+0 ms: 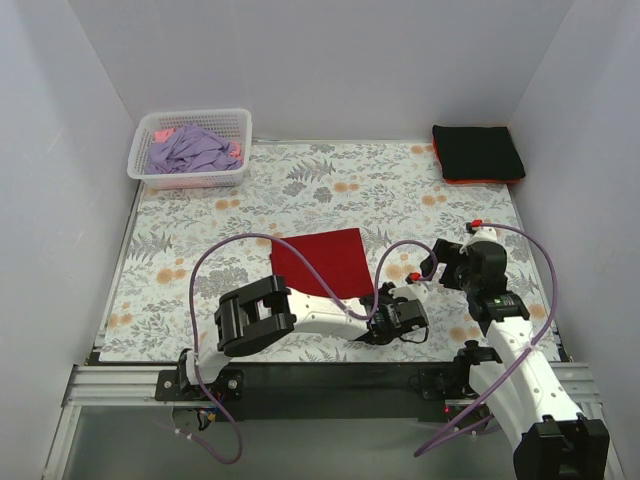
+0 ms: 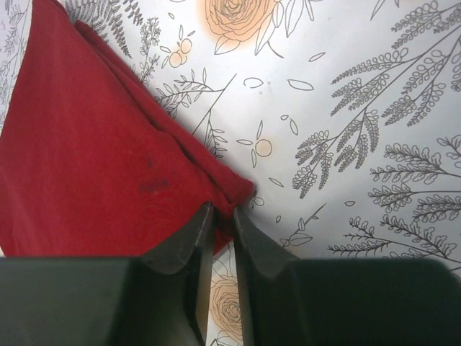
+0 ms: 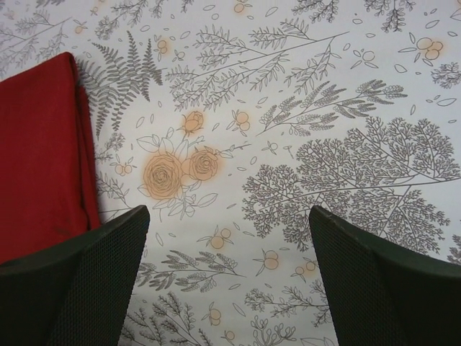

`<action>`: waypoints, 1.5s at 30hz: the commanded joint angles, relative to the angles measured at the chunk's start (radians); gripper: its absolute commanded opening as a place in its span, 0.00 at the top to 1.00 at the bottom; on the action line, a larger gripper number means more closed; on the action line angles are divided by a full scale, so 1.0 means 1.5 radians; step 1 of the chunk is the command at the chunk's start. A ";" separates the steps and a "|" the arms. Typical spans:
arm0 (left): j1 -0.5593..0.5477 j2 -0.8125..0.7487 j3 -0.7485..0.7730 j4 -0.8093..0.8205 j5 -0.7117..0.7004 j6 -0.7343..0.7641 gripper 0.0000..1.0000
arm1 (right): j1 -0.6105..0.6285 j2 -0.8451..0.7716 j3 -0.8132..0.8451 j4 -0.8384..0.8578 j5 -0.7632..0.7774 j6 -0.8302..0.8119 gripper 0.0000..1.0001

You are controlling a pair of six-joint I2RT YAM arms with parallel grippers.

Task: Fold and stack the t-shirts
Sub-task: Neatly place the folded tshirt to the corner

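Note:
A deep-red t-shirt [image 1: 322, 262] lies folded into a flat rectangle in the middle of the table. My left gripper [image 1: 380, 310] is at its near right corner. In the left wrist view the jaws [image 2: 223, 216] are shut on that corner of the red shirt [image 2: 94, 151], pinching a bunched fold. My right gripper [image 1: 441, 264] is open and empty, low over the cloth to the right of the shirt. In the right wrist view [image 3: 227, 238] the red shirt's edge [image 3: 39, 158] lies to its left. A folded black t-shirt [image 1: 478, 150] lies on an orange-red one at the far right.
A white lattice basket [image 1: 238, 122] at the far left corner holds crumpled lavender [image 1: 188, 150] and pink shirts. The floral table cloth [image 1: 300, 190] covers the table. White walls close in on three sides. The left arm stretches across the near edge.

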 commanded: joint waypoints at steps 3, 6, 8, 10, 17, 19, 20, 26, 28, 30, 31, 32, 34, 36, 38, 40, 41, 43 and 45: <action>0.012 -0.028 -0.027 0.028 -0.020 -0.033 1.00 | 0.012 -0.014 -0.027 0.040 -0.115 0.030 0.01; 0.013 -0.095 -0.060 0.058 0.004 -0.045 1.00 | 0.012 0.001 -0.034 0.070 -0.152 0.056 0.02; 0.014 -0.125 -0.091 0.081 0.030 -0.050 1.00 | 0.012 0.014 -0.038 0.082 -0.150 0.072 0.02; 0.016 -0.162 -0.111 0.089 0.042 -0.060 1.00 | 0.011 0.039 -0.041 0.097 -0.162 0.081 0.01; 0.031 -0.224 -0.160 0.108 0.070 -0.085 1.00 | 0.012 0.122 -0.131 0.297 -0.326 0.224 0.02; 0.032 -0.235 -0.165 0.112 0.074 -0.087 1.00 | 0.014 0.159 -0.146 0.365 -0.346 0.269 0.02; 0.032 -0.238 -0.168 0.112 0.073 -0.088 1.00 | 0.015 0.171 -0.150 0.379 -0.349 0.278 0.02; 0.033 -0.251 -0.181 0.115 0.085 -0.098 1.00 | 0.033 0.253 -0.164 0.552 -0.367 0.383 0.02; 0.034 -0.251 -0.184 0.115 0.087 -0.102 1.00 | 0.051 0.289 -0.156 0.601 -0.359 0.410 0.02; 0.034 -0.253 -0.184 0.116 0.087 -0.104 1.00 | 0.076 0.331 -0.145 0.616 -0.350 0.421 0.02; 0.034 -0.253 -0.186 0.118 0.087 -0.104 1.00 | 0.086 0.347 -0.133 0.622 -0.341 0.432 0.02; 0.035 -0.253 -0.188 0.121 0.087 -0.103 1.00 | 0.095 0.363 -0.126 0.627 -0.337 0.438 0.02; 0.035 -0.256 -0.189 0.122 0.086 -0.105 1.00 | 0.126 0.417 -0.119 0.648 -0.339 0.457 0.02; 0.035 -0.260 -0.190 0.124 0.087 -0.107 1.00 | 0.159 0.467 -0.115 0.692 -0.340 0.488 0.04; 0.035 -0.261 -0.195 0.124 0.087 -0.109 1.00 | 0.179 0.497 -0.115 0.731 -0.338 0.517 0.05; 0.036 -0.262 -0.198 0.125 0.087 -0.110 1.00 | 0.206 0.537 -0.114 0.777 -0.340 0.535 0.07; 0.036 -0.262 -0.199 0.124 0.086 -0.110 1.00 | 0.212 0.549 -0.114 0.793 -0.338 0.542 0.08; 0.036 -0.265 -0.200 0.126 0.087 -0.113 1.00 | 0.227 0.583 -0.118 0.842 -0.339 0.565 0.11; 0.036 -0.266 -0.201 0.125 0.089 -0.118 1.00 | 0.235 0.614 -0.118 0.866 -0.339 0.575 0.16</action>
